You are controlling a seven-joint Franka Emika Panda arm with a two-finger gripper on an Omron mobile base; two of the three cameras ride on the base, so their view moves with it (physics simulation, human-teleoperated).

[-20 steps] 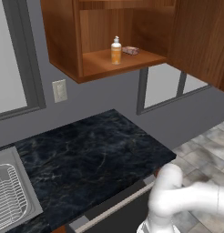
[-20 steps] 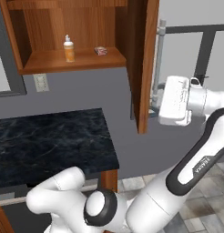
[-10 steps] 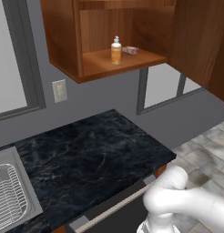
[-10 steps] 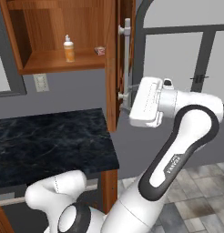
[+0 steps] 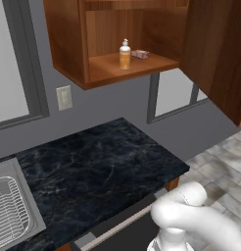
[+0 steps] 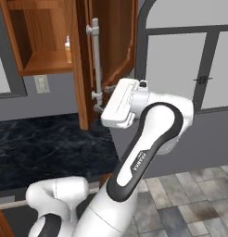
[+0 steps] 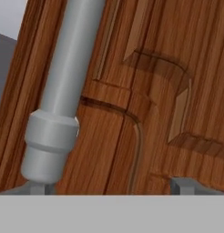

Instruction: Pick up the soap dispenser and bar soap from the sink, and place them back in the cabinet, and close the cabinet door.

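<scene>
Inside the cabinet (image 5: 117,68): soap dispenser (image 5: 124,54), bar soap (image 5: 140,54).

In the left base view the sink (image 5: 14,211) is cut off by the lower left corner of the frame, and the cabinet door (image 5: 218,54) by the right edge. The bar soap (image 5: 140,54) is too small for detail to be made out. In the right base view the soap dispenser (image 6: 68,50) is largely hidden behind the door edge, upper left. In the hand view the handle (image 7: 63,86) is cropped at the top, and the end effector (image 7: 111,186) fingertips barely show at the bottom.
</scene>
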